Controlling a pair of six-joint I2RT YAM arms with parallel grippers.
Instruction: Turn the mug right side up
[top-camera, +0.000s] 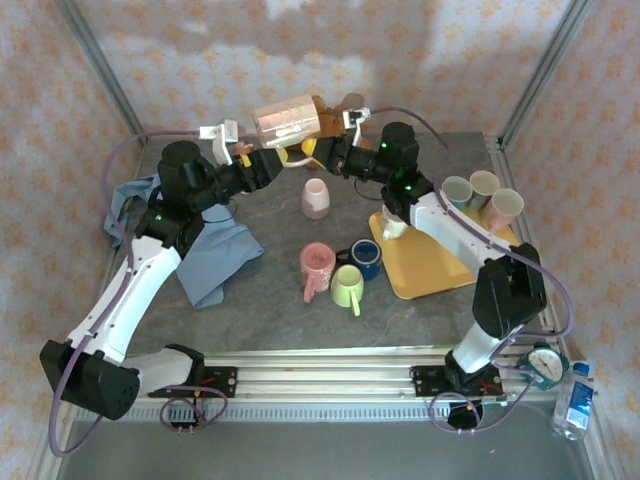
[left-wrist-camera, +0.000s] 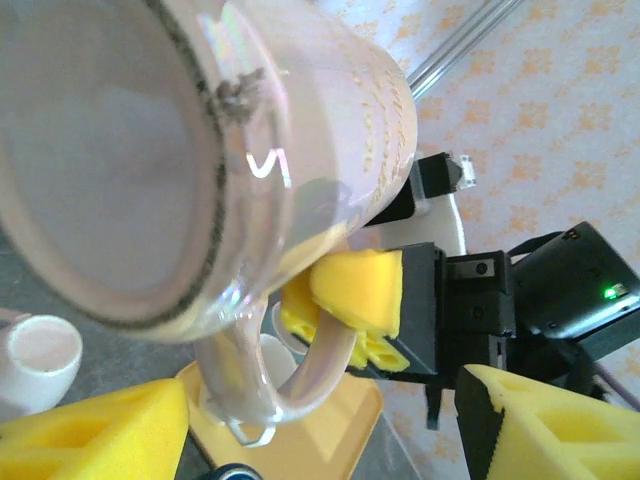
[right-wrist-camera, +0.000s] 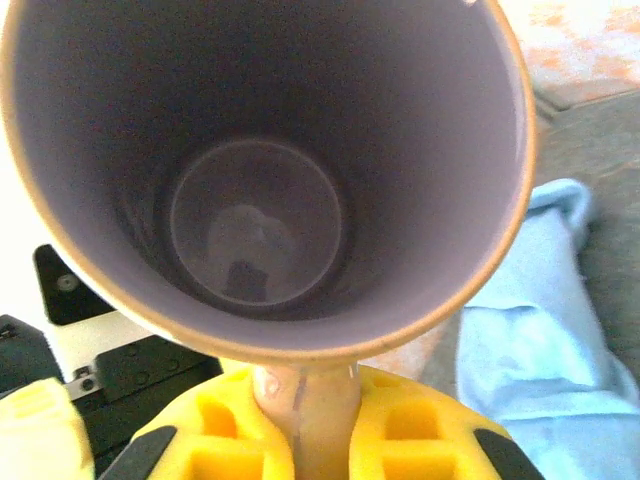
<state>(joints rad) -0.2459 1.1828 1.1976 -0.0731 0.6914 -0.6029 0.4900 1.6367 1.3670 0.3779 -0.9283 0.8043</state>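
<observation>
Above the far edge of the counter (top-camera: 262, 312), held the mug (top-camera: 290, 120) aloft on its side. Pinched its handle tight between the right fingers (right-wrist-camera: 420, 435), with the mouth turned toward that wrist camera. Kept no grip with the left fingers (left-wrist-camera: 95, 430): spread wide under the mug's base, apart from the glass. Noted an upturned pink cup (top-camera: 315, 198) on the counter just below, then a pink mug (top-camera: 318, 265), green mug (top-camera: 347, 287) and blue mug (top-camera: 365, 258) beside the yellow tray (top-camera: 430, 270), and a blue cloth (top-camera: 215, 255) at left.
</observation>
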